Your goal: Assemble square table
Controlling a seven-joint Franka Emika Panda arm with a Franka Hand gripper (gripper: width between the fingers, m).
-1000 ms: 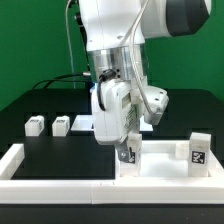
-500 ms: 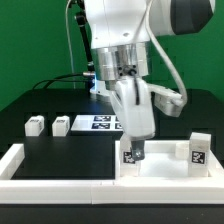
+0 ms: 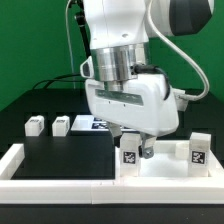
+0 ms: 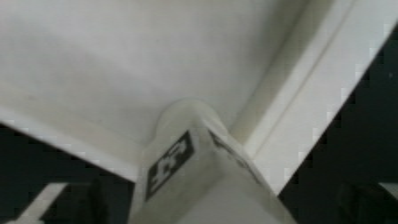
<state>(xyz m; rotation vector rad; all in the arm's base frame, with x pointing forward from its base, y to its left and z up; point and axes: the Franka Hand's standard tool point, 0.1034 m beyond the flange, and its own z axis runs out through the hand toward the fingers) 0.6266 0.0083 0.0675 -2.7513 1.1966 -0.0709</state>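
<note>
Nearest the camera in the exterior view, the long white low wall [image 3: 60,185] runs along the front edge of the black table surface [image 3: 60,150] and turns up at its left end. Just behind it, on the exterior view's right, the square tabletop [image 3: 165,165] lies flat, rim raised. Two tagged legs stand upright in it: one leg [image 3: 129,153] at the tabletop's near-left corner, the other leg [image 3: 197,152] at the right side. The gripper [image 3: 135,140] hangs directly over the first leg, its fingers spread wide and clasping nothing; whether a fingertip touches the leg cannot be told. The wrist view shows that leg [image 4: 199,165] close up, tag visible, against the tabletop's white floor and rim. Farther back on the left, two loose legs [image 3: 36,126] [image 3: 61,125] lie apart. To the right of them the marker board [image 3: 92,123] lies flat.
</note>
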